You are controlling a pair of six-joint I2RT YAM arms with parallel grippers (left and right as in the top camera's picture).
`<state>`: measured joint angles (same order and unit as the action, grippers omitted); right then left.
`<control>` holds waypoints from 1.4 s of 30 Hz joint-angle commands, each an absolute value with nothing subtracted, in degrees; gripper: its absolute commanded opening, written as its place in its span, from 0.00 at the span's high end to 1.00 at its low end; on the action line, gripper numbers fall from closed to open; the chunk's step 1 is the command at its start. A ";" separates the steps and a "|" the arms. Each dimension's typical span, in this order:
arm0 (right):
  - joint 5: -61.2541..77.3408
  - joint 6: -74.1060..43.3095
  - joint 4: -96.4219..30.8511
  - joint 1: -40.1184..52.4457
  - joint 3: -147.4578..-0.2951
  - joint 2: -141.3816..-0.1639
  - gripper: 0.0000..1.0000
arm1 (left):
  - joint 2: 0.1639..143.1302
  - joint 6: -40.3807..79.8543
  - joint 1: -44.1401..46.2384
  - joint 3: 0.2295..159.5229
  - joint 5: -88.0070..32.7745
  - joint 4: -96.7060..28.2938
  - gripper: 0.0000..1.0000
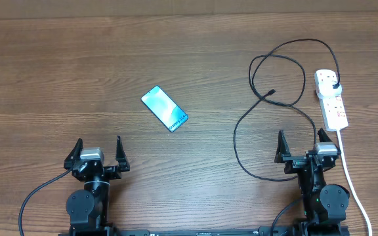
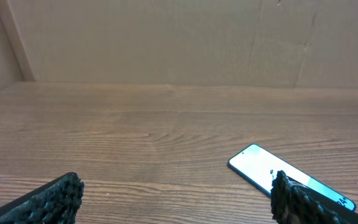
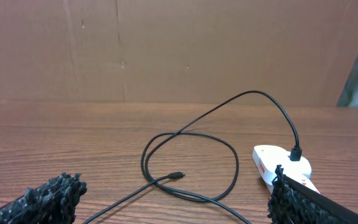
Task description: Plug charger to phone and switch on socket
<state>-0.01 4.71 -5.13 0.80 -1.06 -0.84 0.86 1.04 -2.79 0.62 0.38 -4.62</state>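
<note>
The phone (image 1: 164,109) lies screen-up and slanted on the wooden table, ahead and right of my left gripper (image 1: 98,151), which stands open and empty; in the left wrist view the phone (image 2: 263,169) shows just beyond the right fingertip (image 2: 284,193). The charger's black cable (image 1: 277,98) loops over the table, its connector tip (image 1: 272,92) free, its plug (image 1: 335,85) seated in the white socket (image 1: 331,99). My right gripper (image 1: 302,145) is open, just near of the loops. The right wrist view shows the tip (image 3: 178,175) and socket (image 3: 281,163).
The socket's thick white cord (image 1: 354,187) runs down the right side past my right arm to the table's near edge. A brown cardboard wall (image 2: 179,37) stands behind the table.
</note>
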 commanded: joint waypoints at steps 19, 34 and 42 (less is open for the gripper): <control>0.14 4.99 -4.78 1.02 -0.45 -0.16 0.00 | 0.21 0.56 -2.98 0.43 -2.92 -2.74 0.00; 0.14 4.99 -4.78 1.02 -0.45 -0.16 0.00 | 2.98 2.13 -2.98 16.25 -0.67 -7.92 0.00; 0.14 4.99 -4.78 1.02 -0.45 -0.16 0.00 | 18.17 2.35 -2.98 30.11 -1.56 -10.72 0.00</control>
